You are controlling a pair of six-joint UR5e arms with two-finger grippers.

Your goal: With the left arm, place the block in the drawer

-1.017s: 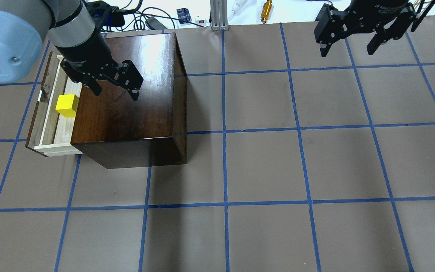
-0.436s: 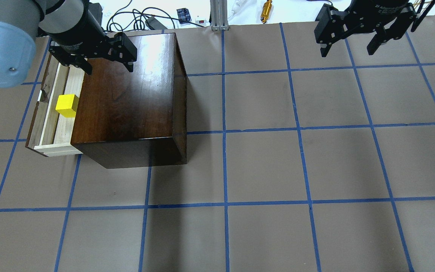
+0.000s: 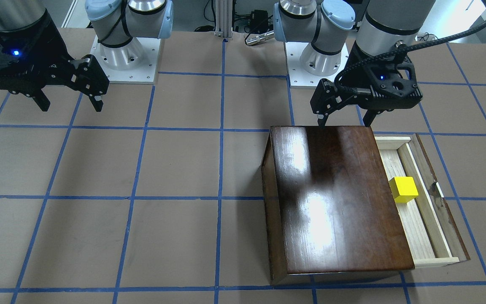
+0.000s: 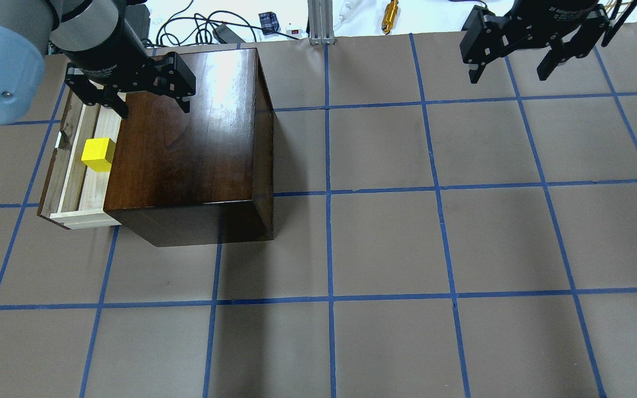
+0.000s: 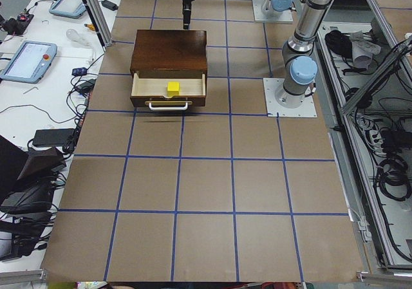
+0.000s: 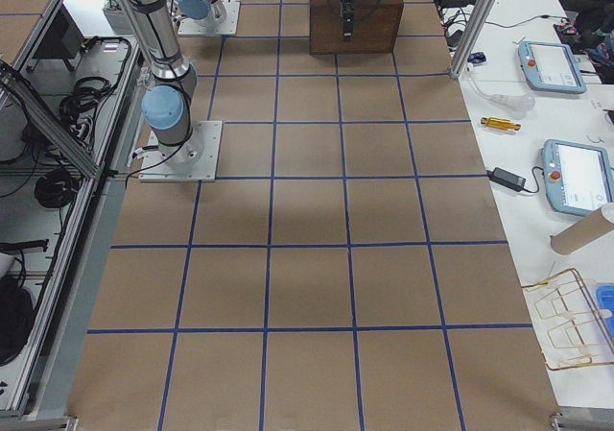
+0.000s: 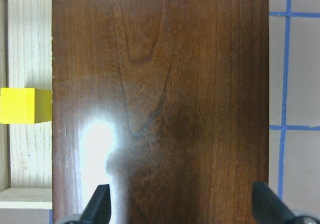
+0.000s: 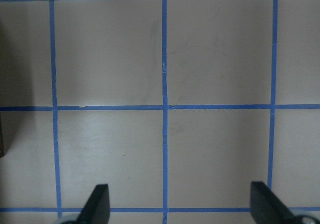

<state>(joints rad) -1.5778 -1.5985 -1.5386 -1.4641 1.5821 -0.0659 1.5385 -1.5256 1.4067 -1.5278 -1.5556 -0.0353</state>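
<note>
The small yellow block (image 4: 98,154) lies in the pulled-out pale-wood drawer (image 4: 75,193) of the dark-brown cabinet (image 4: 186,143). It also shows in the front view (image 3: 403,189), the left wrist view (image 7: 25,105) and the exterior left view (image 5: 172,88). My left gripper (image 4: 153,108) is open and empty, raised over the cabinet's far edge, away from the block; in the front view (image 3: 344,122) its jaws stand wide apart. My right gripper (image 4: 509,74) is open and empty, high over the far right of the table, and also shows in the front view (image 3: 71,107).
The drawer's white handle (image 5: 168,106) faces the table's left end. Cables, a gold tool (image 4: 390,15) and a metal post (image 4: 318,22) lie beyond the far edge. The brown mat with blue grid lines (image 4: 385,243) stretches right of the cabinet.
My left gripper has drawn back from over the cabinet top near the drawer towards the cabinet's far edge, staying open. The block and my right arm have not moved.
</note>
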